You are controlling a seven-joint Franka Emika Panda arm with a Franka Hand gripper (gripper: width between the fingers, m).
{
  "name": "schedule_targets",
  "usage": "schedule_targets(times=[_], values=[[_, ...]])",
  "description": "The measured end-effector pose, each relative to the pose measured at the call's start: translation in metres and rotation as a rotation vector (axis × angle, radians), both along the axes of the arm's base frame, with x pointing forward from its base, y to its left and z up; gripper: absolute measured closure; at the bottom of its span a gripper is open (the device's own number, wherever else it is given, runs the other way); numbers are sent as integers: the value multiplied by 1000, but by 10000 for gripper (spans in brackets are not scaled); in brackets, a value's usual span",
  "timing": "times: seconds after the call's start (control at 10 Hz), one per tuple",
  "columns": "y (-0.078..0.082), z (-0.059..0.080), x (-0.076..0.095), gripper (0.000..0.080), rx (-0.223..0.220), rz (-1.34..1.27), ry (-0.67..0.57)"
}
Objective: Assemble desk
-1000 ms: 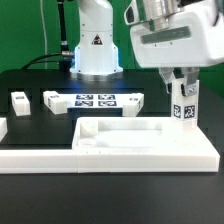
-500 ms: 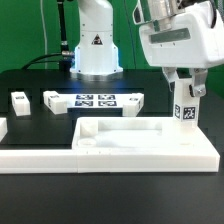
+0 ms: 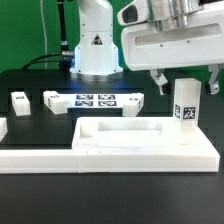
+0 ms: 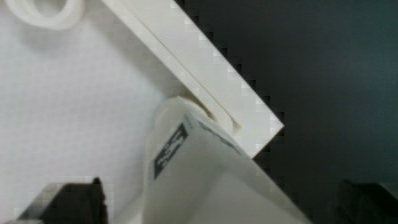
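The white desk tabletop (image 3: 125, 142) lies flat in front of me, rims up. One white square leg (image 3: 185, 106) with a tag stands upright at its far corner on the exterior view's right. My gripper (image 3: 187, 84) is open around the top of that leg, a finger on each side and not touching it. In the wrist view the leg (image 4: 210, 165) rises at the tabletop's corner (image 4: 107, 110), between my dark fingertips (image 4: 71, 203). Another loose leg (image 3: 20, 101) lies at the exterior view's left, and a further white piece (image 3: 2, 127) shows at that edge.
The marker board (image 3: 95, 100) lies behind the tabletop. The long low white rail (image 3: 40, 153) runs along the front and on past the tabletop's left end. The robot base (image 3: 95, 45) stands at the back. The table top is black.
My gripper has opened and let go of the upright leg. The leg stays standing at the tabletop's corner.
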State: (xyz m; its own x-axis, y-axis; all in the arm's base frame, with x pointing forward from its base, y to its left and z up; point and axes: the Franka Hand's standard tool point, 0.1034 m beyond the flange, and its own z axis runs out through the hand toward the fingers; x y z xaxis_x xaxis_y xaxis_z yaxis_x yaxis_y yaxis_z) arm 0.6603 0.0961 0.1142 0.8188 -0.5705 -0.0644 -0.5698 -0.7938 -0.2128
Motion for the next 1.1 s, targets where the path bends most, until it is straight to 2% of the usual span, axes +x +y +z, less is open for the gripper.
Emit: schedule_targets(times=[0.1, 0.2, 0.3, 0.4, 0.5, 0.6, 0.7, 0.8, 1.0, 1.1], values=[[0, 3, 2, 151, -37, 171, -14], [0, 3, 5, 151, -53, 301, -22], [3, -3, 7, 151, -67, 429, -40], [8, -9, 5, 151, -67, 416, -44], [7, -8, 5, 268, -66, 405, -43], [7, -8, 6, 268, -66, 401, -42], [7, -8, 5, 403, -64, 363, -34], [2, -10, 5, 487, -68, 287, -15], [0, -10, 5, 489, -59, 136, 13], [-3, -8, 6, 492, -50, -36, 35]])
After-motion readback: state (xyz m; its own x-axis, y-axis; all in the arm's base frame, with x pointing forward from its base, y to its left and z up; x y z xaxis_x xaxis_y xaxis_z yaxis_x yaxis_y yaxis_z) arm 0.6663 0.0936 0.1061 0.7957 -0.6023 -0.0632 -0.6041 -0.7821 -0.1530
